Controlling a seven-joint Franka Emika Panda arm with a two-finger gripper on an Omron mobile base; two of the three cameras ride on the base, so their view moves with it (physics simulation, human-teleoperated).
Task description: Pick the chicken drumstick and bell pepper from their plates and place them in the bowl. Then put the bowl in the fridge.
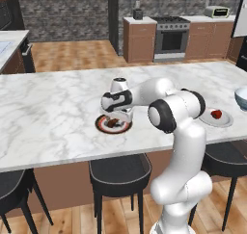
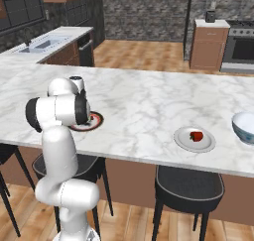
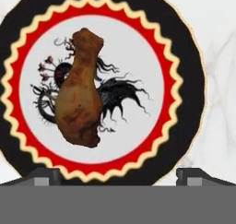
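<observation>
The brown roasted chicken drumstick [image 3: 80, 89] lies below and ahead of the wide-open, empty fingers [image 3: 118, 174] on its red-rimmed patterned plate [image 3: 186, 57], where an off-centre close might roll it aside.

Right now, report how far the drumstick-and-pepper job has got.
Done: nothing is in the bowl yet. In hand: the open gripper hovers right above the chicken drumstick, which lies on the patterned plate. Left: grasp it and carry it to the bowl, move the bell pepper from its white plate, then put the bowl in the fridge.
</observation>
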